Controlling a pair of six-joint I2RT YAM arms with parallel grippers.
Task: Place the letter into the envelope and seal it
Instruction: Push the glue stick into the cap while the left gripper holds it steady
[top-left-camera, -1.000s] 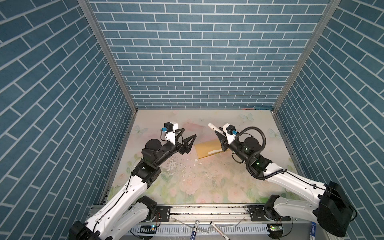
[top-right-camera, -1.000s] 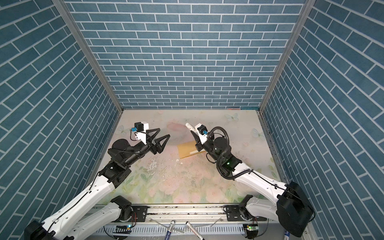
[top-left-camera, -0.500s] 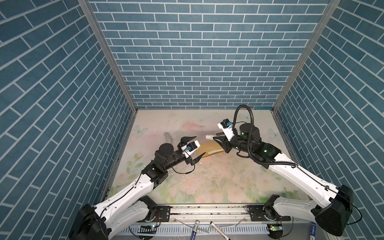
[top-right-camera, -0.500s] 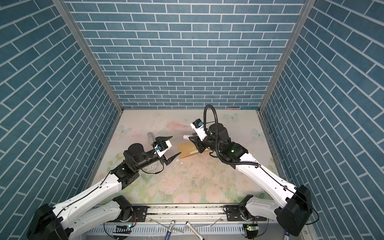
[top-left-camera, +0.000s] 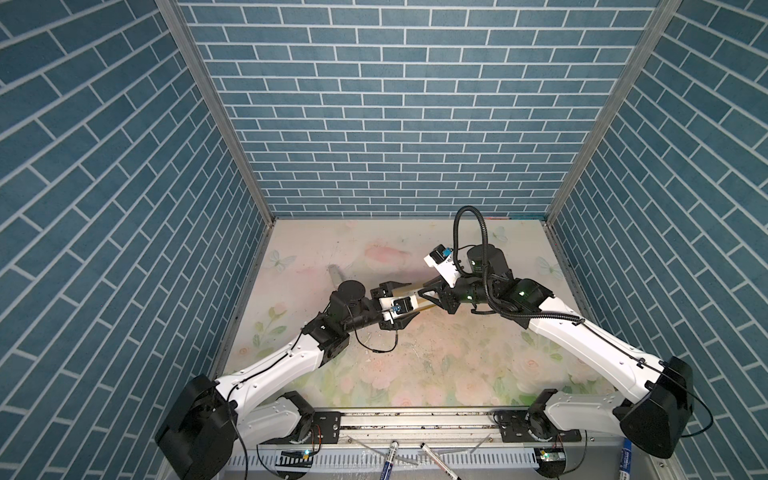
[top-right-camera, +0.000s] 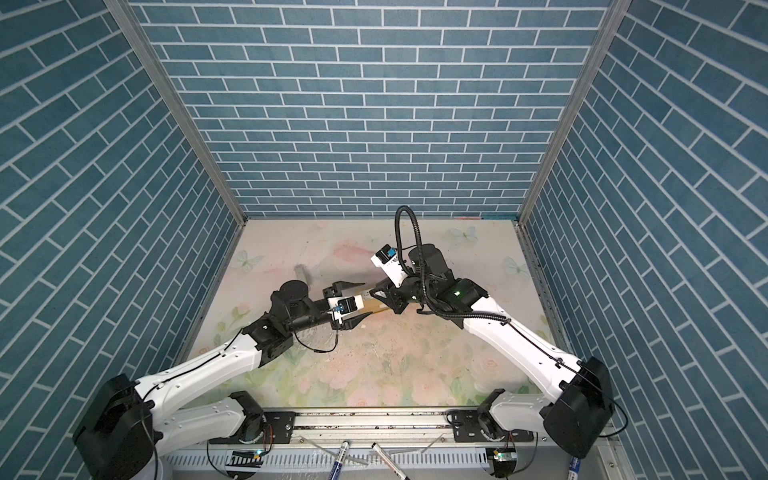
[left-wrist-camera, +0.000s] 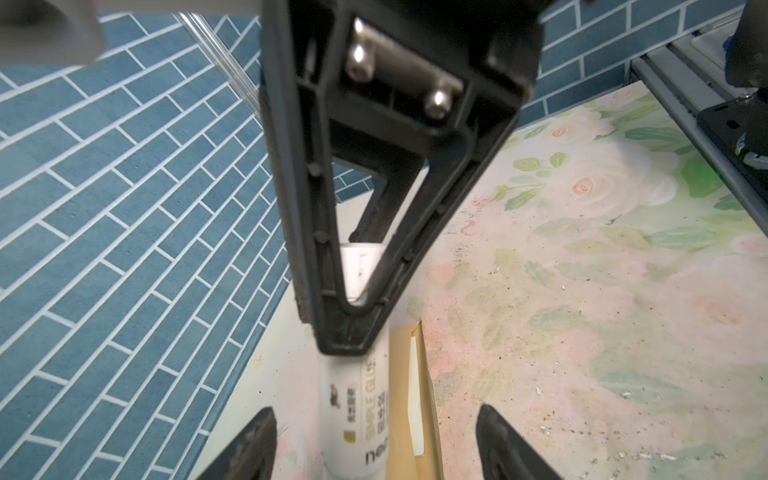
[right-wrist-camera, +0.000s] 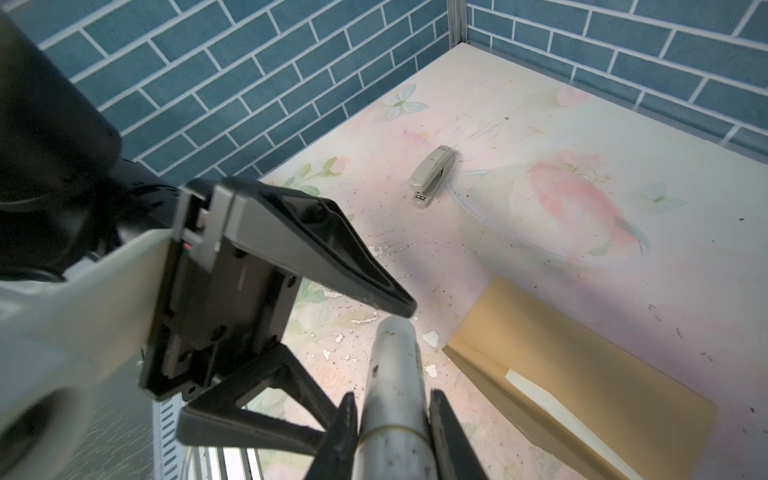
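1. The envelope (right-wrist-camera: 582, 353) lies flat on the floral table top (right-wrist-camera: 582, 124), near the middle of the table and between the two grippers.
2. Long axis: as far as the strips visible in a top view (top-right-camera: 374, 306) show, it runs across the table's width, roughly along the line joining the two grippers. One short end points toward the left arm.
3. A pale strip (right-wrist-camera: 536, 390) runs along one long edge of the envelope (left-wrist-camera: 401, 415). It cannot be determined what the strip is.
4. The right gripper (right-wrist-camera: 392, 399) is clamped on a white glue stick (right-wrist-camera: 392, 365). The stick is raised above the table, beside the envelope's short end.
5. The left gripper (left-wrist-camera: 374, 415) has its jaws spread wide. Its fingers (left-wrist-camera: 257, 436) straddle the free end of the glue stick (left-wrist-camera: 353, 395) and are clear of it on both sides.
6. In both top views the two grippers (top-left-camera: 413, 299) (top-right-camera: 365, 300) meet tip to tip over the envelope and hide most of it.
7. A grey stapler (right-wrist-camera: 432, 176) lies well apart from the envelope, toward the back left of the table.
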